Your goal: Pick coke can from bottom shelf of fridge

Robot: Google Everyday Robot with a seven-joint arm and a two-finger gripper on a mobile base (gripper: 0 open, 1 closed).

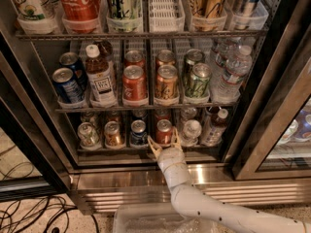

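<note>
As the small red silver-lidded coke can (pixel 164 131) fronts the grey wire bottom shelf (pixel 121 150), the cream gripper (pixel 164 143) sits just below w/ jaws spread (nothing held) to straddle it.

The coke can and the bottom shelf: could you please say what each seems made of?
The coke can looks like painted metal, probably aluminium: red wall, silver lid. The bottom shelf seems grey metal wire, given its thin rail. The gripper hovers at the can's front, fingers open.
</note>
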